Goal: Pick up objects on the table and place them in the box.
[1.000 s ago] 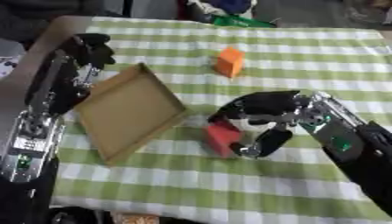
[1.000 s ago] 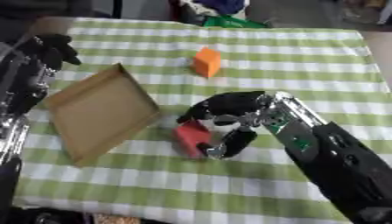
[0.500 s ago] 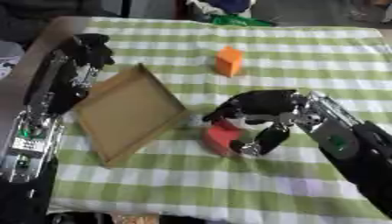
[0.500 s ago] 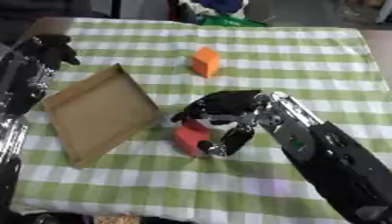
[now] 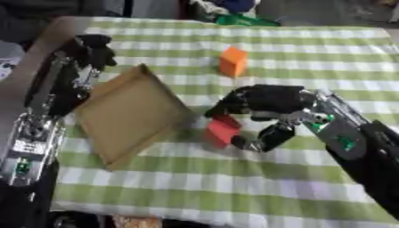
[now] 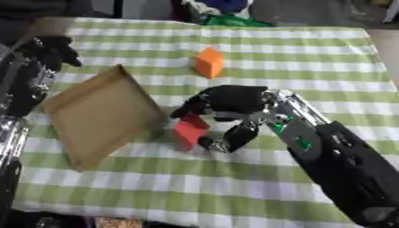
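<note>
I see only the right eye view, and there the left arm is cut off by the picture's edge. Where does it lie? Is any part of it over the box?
Observer: The left eye view shows more of the left forearm. It runs along the outside of the box, by its left wall, not over it.
Operator: How far down does it reach?
Observer: From the left hand near the box's far corner, the arm goes down to that view's lower left corner, past the box's near corner.
Operator: So is it between the red block and the box?
Observer: No. The red block, with the right hand curled round it, is on the box's right side. The arm is on the opposite side.
</note>
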